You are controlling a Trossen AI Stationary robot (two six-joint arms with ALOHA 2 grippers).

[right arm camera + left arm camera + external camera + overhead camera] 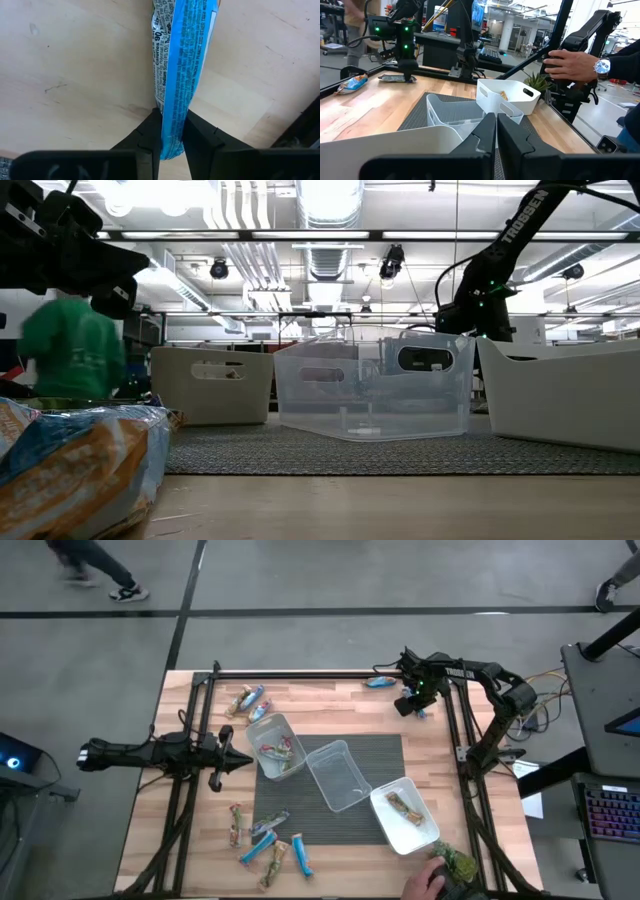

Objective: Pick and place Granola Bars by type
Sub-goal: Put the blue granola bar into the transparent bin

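High view: my right hand (413, 703) is down at the far right corner of the counter (200, 840), near a blue bar (379, 682) lying at the far edge. Left hand (238, 762) waits over the wood just left of the grey mat (385, 755), just beside the left tub (274, 745), which holds a few bars. Middle clear tub (340, 775) looks bare; right white tub (405, 816) holds a tan bar (404, 806). Loose granola bars (262, 840) lie in a cluster at the near left, a few more (247, 700) at the far left.

Low view: three tubs in a row on the mat, a blue-and-tan wrapper (75, 465) close to the lens (blurred).

Left wrist view: left hand's fingers (485, 137) pressed together, nothing between them. A person's hand (568, 62) rests on the frame beyond the white tub.

Right wrist view: right hand (172, 132) pinches a blue-wrapped bar (182, 65) by its end, the bar lying on the wood.
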